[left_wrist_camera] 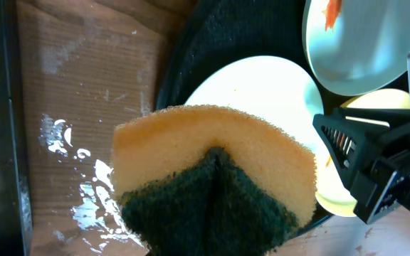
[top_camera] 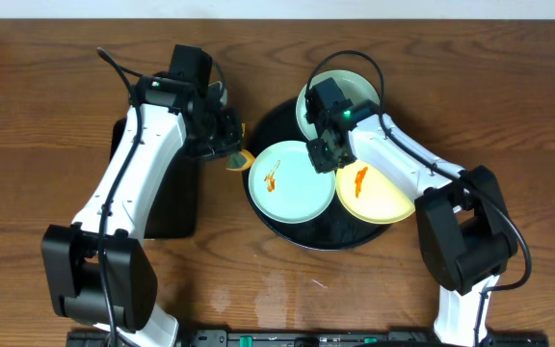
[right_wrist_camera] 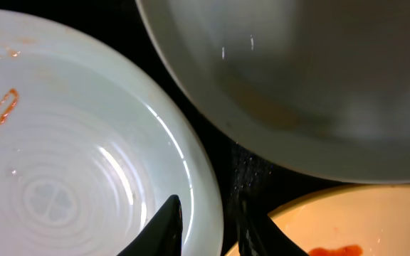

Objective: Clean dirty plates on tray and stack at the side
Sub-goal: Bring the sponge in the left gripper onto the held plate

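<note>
The round black tray (top_camera: 279, 223) holds three plates. A pale mint-blue plate (top_camera: 292, 188) with an orange smear lies front left, and a pale yellow plate (top_camera: 379, 193) with an orange smear lies front right. A second mint-blue plate (top_camera: 355, 89) lies at the back. My right gripper (top_camera: 323, 154) is down at the smeared mint plate's rim (right_wrist_camera: 205, 178). Its fingers (right_wrist_camera: 211, 217) straddle the rim, still partly open, with the yellow plate (right_wrist_camera: 347, 220) beside them. My left gripper (top_camera: 227, 146) is shut on a yellow and green sponge (left_wrist_camera: 212, 178) just left of the tray's edge.
A smaller rectangular black tray (top_camera: 176, 193) lies under my left arm on the wooden table (top_camera: 46, 116). Wet patches (left_wrist_camera: 84, 206) shine on the wood beside the round tray. My right arm (left_wrist_camera: 376, 163) shows at the right of the left wrist view.
</note>
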`<state>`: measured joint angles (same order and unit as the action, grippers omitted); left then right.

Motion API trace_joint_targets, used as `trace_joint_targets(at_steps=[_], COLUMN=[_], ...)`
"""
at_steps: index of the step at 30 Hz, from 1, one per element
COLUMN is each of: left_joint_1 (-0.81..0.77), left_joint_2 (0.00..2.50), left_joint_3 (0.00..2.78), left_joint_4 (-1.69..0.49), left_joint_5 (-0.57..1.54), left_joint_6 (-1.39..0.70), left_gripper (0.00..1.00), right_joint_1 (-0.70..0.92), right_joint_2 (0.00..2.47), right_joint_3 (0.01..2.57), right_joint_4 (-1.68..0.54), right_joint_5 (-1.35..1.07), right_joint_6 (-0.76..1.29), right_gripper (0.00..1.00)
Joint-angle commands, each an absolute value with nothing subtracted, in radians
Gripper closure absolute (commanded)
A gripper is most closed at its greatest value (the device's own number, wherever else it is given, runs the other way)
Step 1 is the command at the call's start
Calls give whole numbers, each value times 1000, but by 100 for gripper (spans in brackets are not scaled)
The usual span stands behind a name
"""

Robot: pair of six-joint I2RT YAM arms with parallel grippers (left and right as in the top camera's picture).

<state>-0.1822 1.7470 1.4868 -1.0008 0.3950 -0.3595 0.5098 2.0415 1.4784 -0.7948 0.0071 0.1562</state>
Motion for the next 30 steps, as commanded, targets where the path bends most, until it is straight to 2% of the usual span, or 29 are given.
trace_joint_targets(at_steps=[1, 6, 12, 19, 25, 27, 30], left_joint_1=[-196, -225, -253, -288, -339, -353, -367], left_joint_2=[1758, 1760, 1790, 1867, 1932, 1951, 1959], left_joint_3=[1481, 1476, 1475, 1475, 1475, 1475, 1475], left_joint_4=[-1006, -993, -954, -929, -902, -886, -873], left_joint_5=[404, 404, 404, 412, 412, 412, 412], left_joint_6=[-373, -392, -434, -499, -529, -529, -529], left_gripper=[92, 92, 92, 92, 92, 92, 92], right_joint_1=[518, 515, 510, 511, 512, 513, 514], right_joint_2=[2048, 2048, 2048, 2049, 2050, 2050, 2050], right_joint_3=[1448, 1408, 1402, 1398, 1397, 1397, 1393], right_joint_4=[-775, -742, -736, -725, -715, -715, -712], right_joint_5=[32, 33, 18, 18, 18, 18, 18], right_joint_6=[160, 160, 160, 162, 168, 168, 168], right_gripper=[76, 76, 90, 95, 93, 88, 87])
